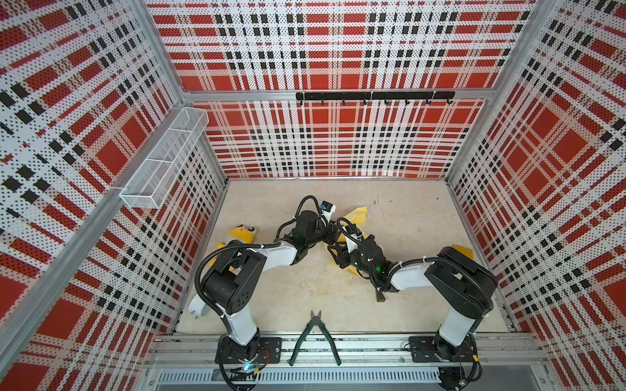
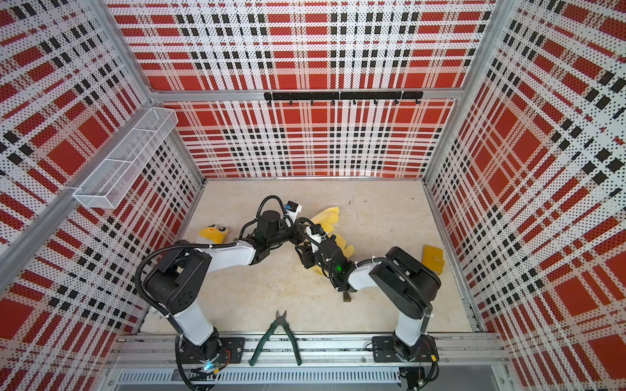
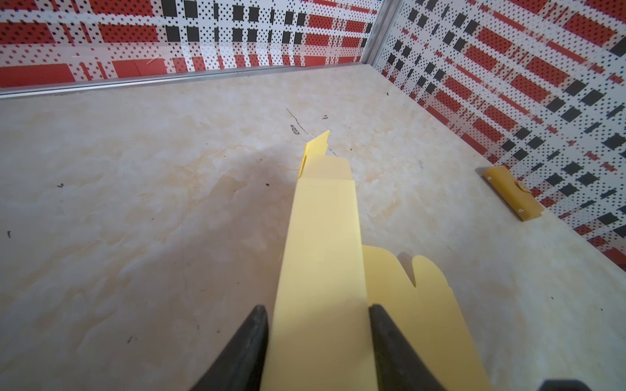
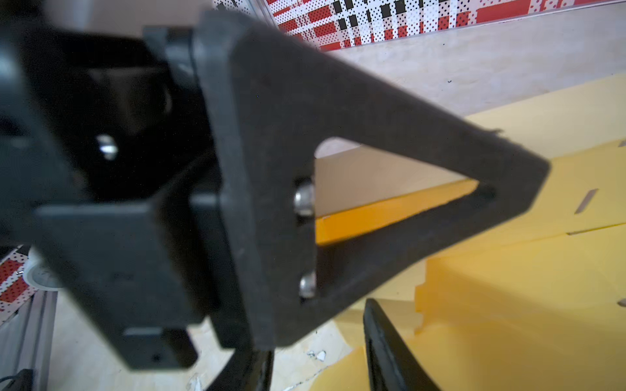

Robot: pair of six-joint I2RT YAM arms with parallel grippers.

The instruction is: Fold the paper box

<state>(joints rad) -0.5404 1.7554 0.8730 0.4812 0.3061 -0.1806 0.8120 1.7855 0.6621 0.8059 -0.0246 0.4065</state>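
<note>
Left gripper [image 3: 318, 325] clamps a long panel of the paper box [image 3: 321, 237], mid surface [image 1: 305, 287] toward the far edge. Right gripper [image 4: 313, 335]: cannot tell whether it holds. Card looks light, thin, creasable; I would grip near fold lines.

The paper box [image 3: 321, 237] is thin, matt yellow card with a smooth face. The table [image 3: 135, 203] looks smooth, pale and marbled. The walls [image 1: 338, 50] are perforated printed sheet.
</note>
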